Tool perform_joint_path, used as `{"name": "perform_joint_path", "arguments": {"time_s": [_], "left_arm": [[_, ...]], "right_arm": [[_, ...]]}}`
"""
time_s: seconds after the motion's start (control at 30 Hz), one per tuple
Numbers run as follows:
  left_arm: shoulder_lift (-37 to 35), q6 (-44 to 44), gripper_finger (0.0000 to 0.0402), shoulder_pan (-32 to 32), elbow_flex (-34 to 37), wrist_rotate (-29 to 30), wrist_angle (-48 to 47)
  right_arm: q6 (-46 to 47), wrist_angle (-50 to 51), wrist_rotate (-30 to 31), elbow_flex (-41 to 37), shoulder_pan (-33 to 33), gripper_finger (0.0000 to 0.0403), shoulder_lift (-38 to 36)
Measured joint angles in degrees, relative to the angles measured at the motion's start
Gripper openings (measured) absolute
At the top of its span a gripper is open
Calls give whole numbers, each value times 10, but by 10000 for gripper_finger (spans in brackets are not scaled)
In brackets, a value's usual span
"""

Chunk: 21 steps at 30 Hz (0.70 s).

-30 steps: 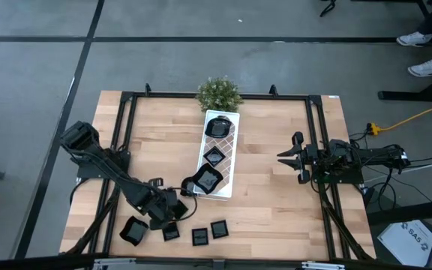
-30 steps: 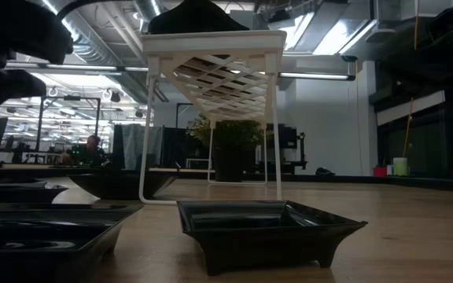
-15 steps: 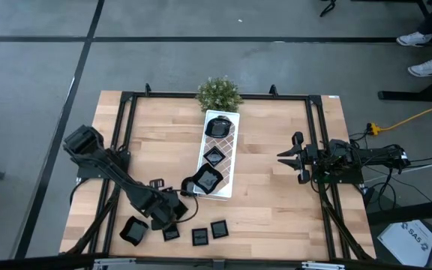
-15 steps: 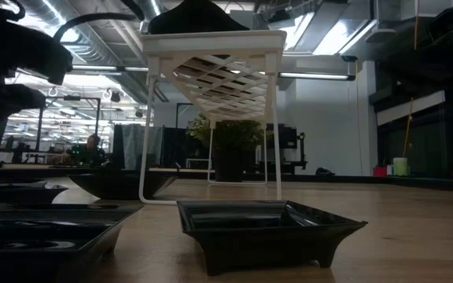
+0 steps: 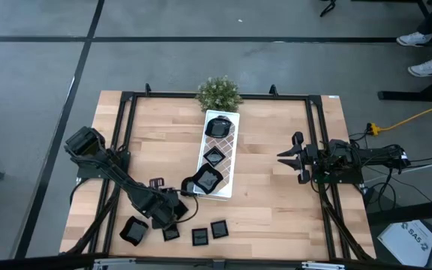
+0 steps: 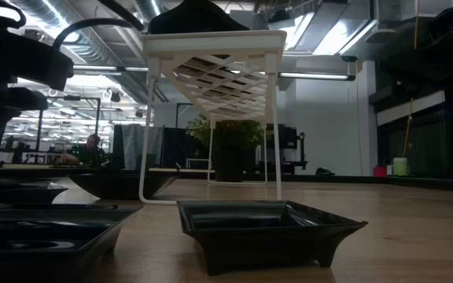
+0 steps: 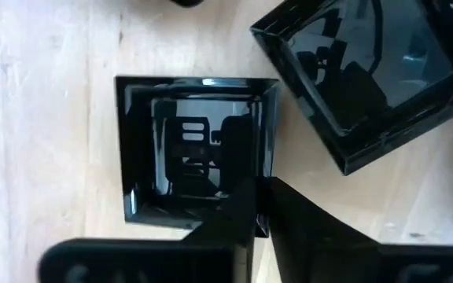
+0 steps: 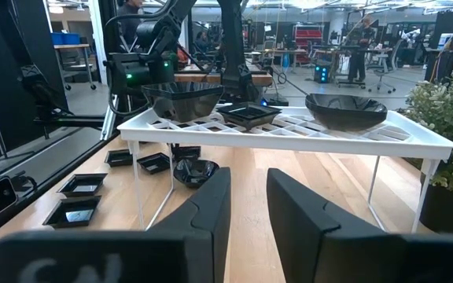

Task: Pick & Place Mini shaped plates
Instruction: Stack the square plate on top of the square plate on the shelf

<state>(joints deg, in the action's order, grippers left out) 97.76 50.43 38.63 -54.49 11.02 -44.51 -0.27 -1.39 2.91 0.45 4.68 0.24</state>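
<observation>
my left gripper [image 5: 172, 219] is in the lower left part of the high view, low over the row of black plates near the bottom edge of the table [image 5: 276, 210]. in my left wrist view its two dark fingers [image 7: 242, 216] come from the bottom of the frame. they stand on both sides of the rim of a small square plate [image 7: 199, 149], at its lower right corner, one finger inside and one outside. they are almost pressed together, pinching this rim. the plate lies flat on the wood.

a larger square plate [image 7: 368, 71] is in the upper right of that frame, just beside the small one. in the high view it is above and to the right of the small one. two more small plates [image 5: 199, 237] [image 5: 218, 229] lie to the right in the same row.

the white tray [image 5: 227, 142] stands in the middle of the high view. it carries a round dish [image 5: 217, 126] at the top, a small square dish [image 5: 214, 157] in the middle and a bigger dish [image 5: 205, 180] at the lower end. the potted plant [image 5: 218, 93] is above the tray.

my right gripper [image 5: 285, 157] waits on the right side, well apart from the tray, its fingers [image 8: 211, 204] a little spread and holding nothing.
</observation>
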Motion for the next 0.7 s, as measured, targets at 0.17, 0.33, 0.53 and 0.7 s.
{"name": "perform_joint_path", "arguments": {"time_s": [0.17,0.33,0.53,0.7], "left_arm": [[-1,17,7,0,0,4,-17],[-20,40,5,1,0,15,-32],[-73,49,2,3,0,60,-33],[-126,50,2,3,0,110,-38]], "right_arm": [[0,0,0,0,0,85,0],[0,0,0,0,0,85,0],[0,0,0,0,0,85,0],[0,0,0,0,0,85,0]]}}
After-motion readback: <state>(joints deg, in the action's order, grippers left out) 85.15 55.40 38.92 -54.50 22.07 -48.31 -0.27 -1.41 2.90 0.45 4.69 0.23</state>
